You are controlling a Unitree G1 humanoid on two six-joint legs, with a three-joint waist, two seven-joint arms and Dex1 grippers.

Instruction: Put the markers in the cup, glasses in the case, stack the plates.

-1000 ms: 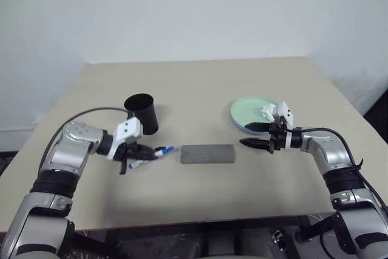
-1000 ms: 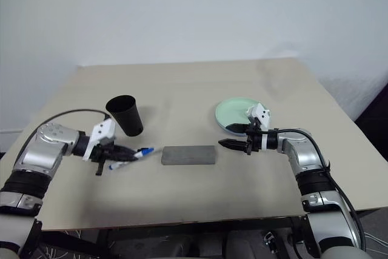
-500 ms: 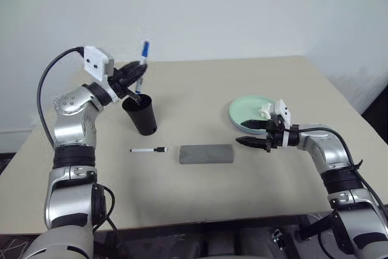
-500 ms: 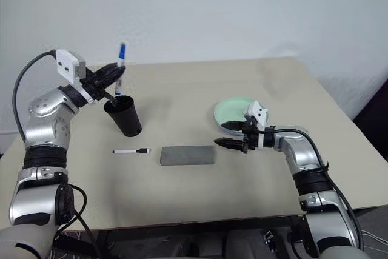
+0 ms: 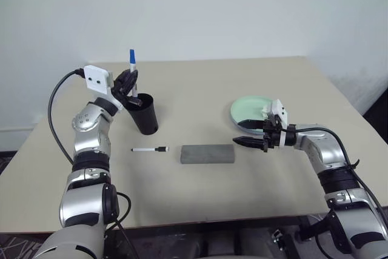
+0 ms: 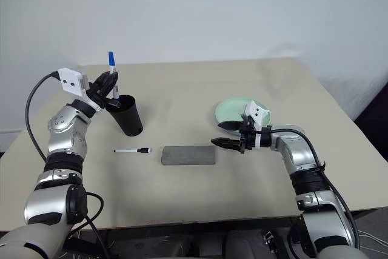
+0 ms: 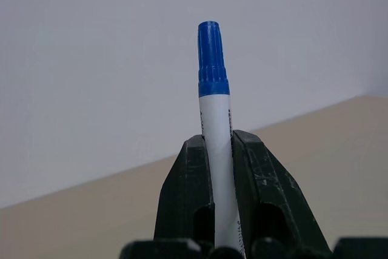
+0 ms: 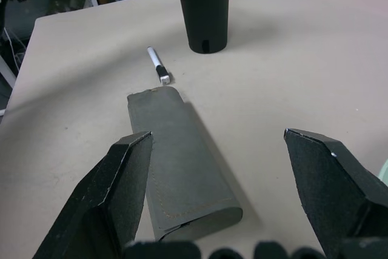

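Now, left to right, as I see it.
Left jaws [image 5: 130, 81]: clamped on the blue-capped marker [image 5: 132, 65], held upright, cap up, over the cup's rim.
Cup [image 5: 144, 113]: standing on the desk [image 5: 200, 83] just below that marker; I should centre the barrel over the mouth and lower it before letting go, so it doesn't tip the cup.
Black-capped marker [image 5: 150, 149]: lying flat on the desk between cup and case, next to collect.
Case [image 5: 207, 153]: closed, mid-desk.
Right jaws [image 5: 250, 136]: spread wide apart, empty, just beside the case.
Mint plate [image 5: 247, 109]: behind my right jaws.
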